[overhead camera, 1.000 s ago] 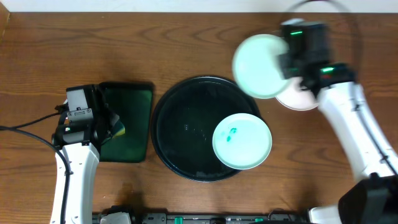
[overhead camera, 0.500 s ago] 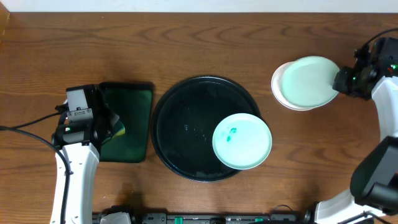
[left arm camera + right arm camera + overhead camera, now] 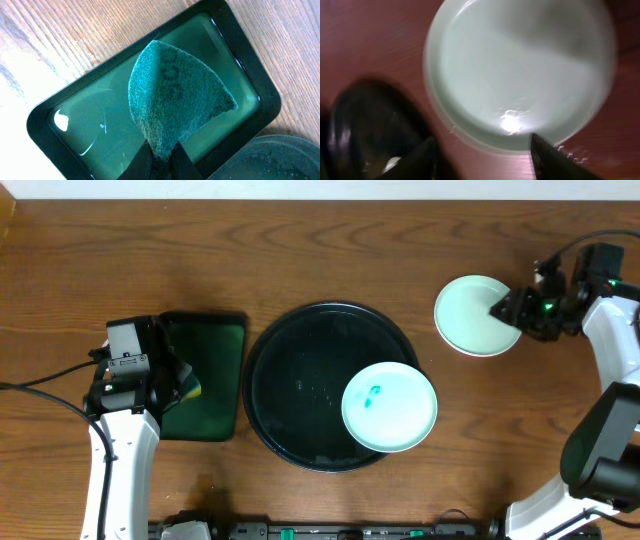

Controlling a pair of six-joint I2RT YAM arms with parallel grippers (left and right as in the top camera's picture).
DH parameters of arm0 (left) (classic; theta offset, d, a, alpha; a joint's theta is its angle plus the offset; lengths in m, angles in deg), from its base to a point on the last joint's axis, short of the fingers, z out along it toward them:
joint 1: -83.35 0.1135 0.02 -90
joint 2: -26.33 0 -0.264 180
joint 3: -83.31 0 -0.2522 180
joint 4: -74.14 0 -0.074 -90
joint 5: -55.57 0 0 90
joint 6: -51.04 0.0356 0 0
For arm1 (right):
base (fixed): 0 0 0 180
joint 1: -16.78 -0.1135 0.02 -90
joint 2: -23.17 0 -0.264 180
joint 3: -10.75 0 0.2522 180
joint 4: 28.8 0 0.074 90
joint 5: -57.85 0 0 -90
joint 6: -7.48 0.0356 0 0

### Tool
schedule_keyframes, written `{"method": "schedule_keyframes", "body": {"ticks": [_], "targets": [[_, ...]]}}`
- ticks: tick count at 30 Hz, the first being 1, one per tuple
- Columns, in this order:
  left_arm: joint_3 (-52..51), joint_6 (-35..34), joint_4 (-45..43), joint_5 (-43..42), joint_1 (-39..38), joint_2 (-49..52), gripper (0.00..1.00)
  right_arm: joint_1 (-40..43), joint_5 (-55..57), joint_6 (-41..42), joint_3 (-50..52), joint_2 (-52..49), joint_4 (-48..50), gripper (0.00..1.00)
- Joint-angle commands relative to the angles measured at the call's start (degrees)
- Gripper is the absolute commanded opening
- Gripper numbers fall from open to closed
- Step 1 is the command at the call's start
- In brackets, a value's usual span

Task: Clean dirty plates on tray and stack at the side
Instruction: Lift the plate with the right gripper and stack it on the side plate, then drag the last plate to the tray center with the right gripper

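Observation:
A plate with a small teal smear lies in the lower right of the round black tray. To the right of the tray, a clean plate rests on another plate whose rim shows just beneath it. My right gripper is open at that plate's right edge, its fingers apart and holding nothing. My left gripper is shut on a green scouring pad over the rectangular dark green tray.
The green tray's rim stands close to the left of the black tray. Wood table surrounds everything. The black tray also shows left of the stacked plates in the right wrist view.
My right arm carried the clean plate rightward from the tray's edge, set it on the other plate and opened its jaws. The left arm has not moved.

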Motion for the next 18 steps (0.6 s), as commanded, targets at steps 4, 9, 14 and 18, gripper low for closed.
{"method": "schedule_keyframes", "body": {"ticks": [4,9,14,18], "targets": [[-0.2,0.7,-0.2,0.3,0.2,-0.2,0.07,-6.3,7.0,6.4,-0.4,9.9,-11.3,0.68],[-0.2,0.7,-0.1,0.3,0.2,-0.2,0.08,-16.1,29.0,18.2,1.2,15.7,-20.1,0.99],[-0.2,0.7,0.0,0.3,0.2,-0.2,0.08,-26.8,30.9,23.3,8.2,17.4,-18.6,0.99],[-0.2,0.7,0.0,0.3,0.2,-0.2,0.07,-32.5,25.2,23.3,15.3,17.3,-12.9,0.94]]}}
